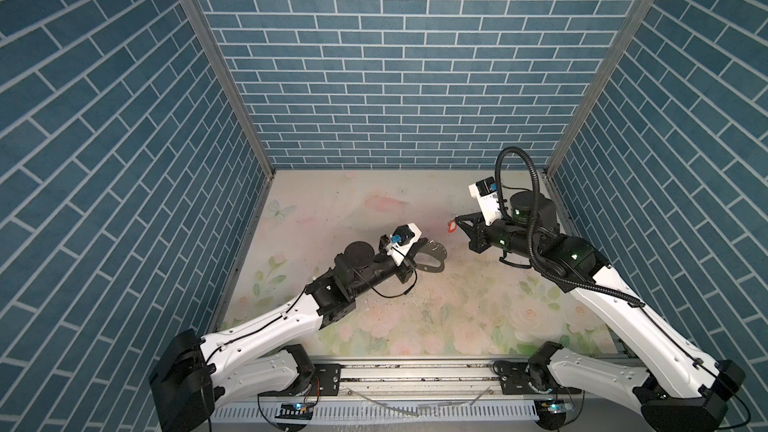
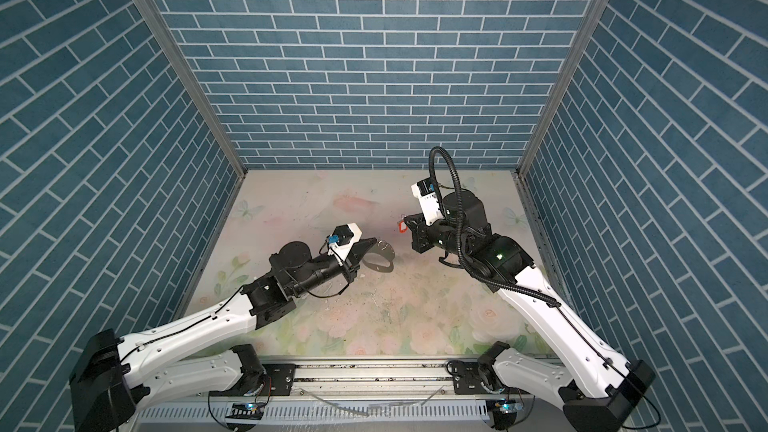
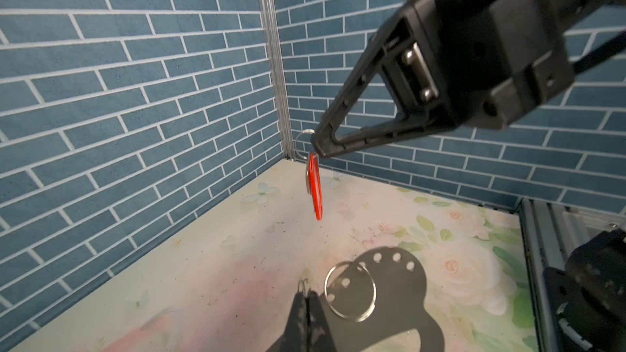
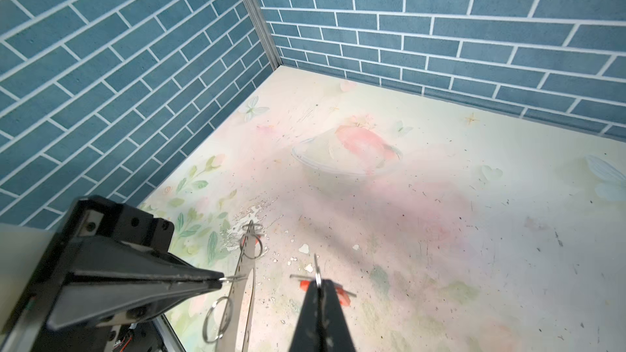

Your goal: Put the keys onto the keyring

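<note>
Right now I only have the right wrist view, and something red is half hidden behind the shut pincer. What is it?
Observer: The left wrist view shows an orange-red tagged key hanging free under the right pincer.
Operator: And the dark plate I see edge-on?
Observer: That is the keyring. The left wrist view shows its flat face, with round holes along one edge, held in the left pincer.

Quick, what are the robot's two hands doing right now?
Left gripper: closed, holding the keyring by a small ring.
Right gripper: closed, holding a key with an orange tag.
</note>
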